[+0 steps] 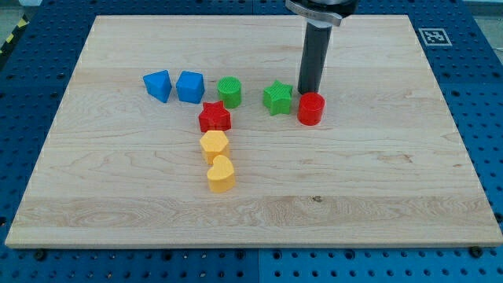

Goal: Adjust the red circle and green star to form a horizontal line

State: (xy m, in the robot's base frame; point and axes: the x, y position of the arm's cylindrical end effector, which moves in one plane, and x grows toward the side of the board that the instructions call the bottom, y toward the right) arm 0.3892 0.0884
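The red circle (311, 108) is a short red cylinder right of the board's middle. The green star (277, 97) lies just to its left, slightly higher in the view, with a small gap between them. My tip (306, 93) rests on the board right behind the red circle's upper left edge, touching or nearly touching it, and just right of the green star. The rod rises straight up out of the view's top.
A green cylinder (230, 92), a blue cube (190, 86) and a blue triangular block (158, 85) form a row to the left. A red star (214, 118), a yellow hexagon (214, 146) and a yellow heart (222, 174) run downward. The wooden board (393, 196) lies on a blue pegboard table.
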